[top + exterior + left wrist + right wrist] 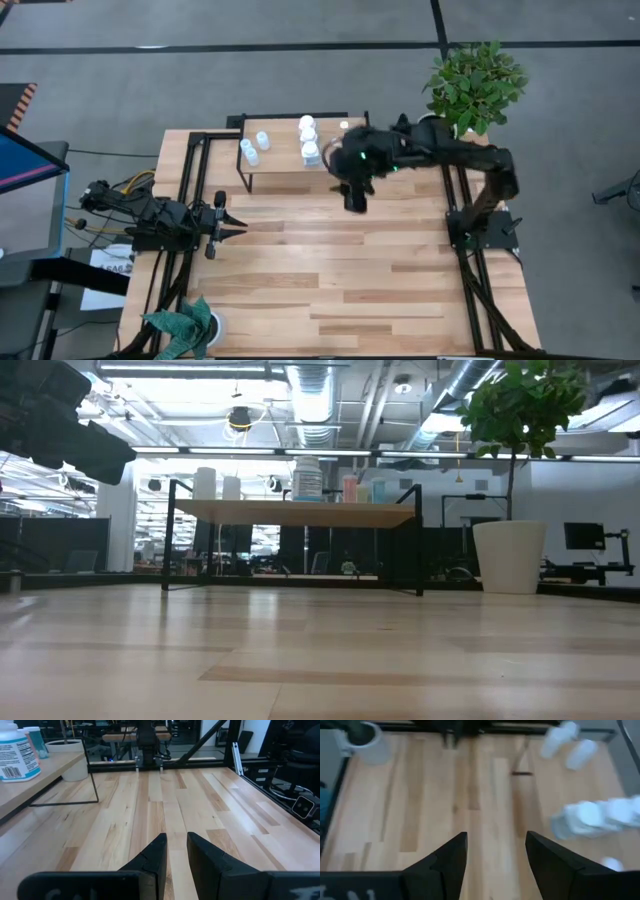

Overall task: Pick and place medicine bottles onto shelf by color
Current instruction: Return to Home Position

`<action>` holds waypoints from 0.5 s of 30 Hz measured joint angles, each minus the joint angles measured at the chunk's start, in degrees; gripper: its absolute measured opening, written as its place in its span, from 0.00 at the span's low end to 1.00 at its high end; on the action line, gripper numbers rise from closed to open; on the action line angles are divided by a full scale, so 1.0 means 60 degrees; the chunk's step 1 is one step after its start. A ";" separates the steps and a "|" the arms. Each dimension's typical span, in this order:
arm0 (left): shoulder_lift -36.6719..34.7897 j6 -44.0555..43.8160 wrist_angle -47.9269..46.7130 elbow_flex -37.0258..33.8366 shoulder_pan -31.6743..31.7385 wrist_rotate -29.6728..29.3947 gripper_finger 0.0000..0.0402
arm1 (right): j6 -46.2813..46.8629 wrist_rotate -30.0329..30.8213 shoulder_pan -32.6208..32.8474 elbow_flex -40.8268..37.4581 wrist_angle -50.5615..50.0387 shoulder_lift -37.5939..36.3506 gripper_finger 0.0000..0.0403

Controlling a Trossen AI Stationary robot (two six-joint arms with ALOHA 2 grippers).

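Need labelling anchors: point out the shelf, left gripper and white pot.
shelf (290, 513), low view, board's front edge.
left gripper (176, 839), left wrist view, between fingertips.
white pot (510, 555), low view, front wall.

No text is legible. The label of one white medicine bottle (17, 752) on the shelf (35, 787) carries a barcode and fine print, both unreadable.

Four cameras, one table (350, 290)
One is looking straight down, one is skimming level across it, two are riding the wrists close in — all are catching the medicine bottles (308, 135), upper centre overhead.
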 joint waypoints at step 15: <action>0.0000 0.0000 0.0000 0.0001 0.0001 0.0000 0.16 | 0.1884 0.0000 0.0858 -1.0966 0.8364 -0.4994 0.48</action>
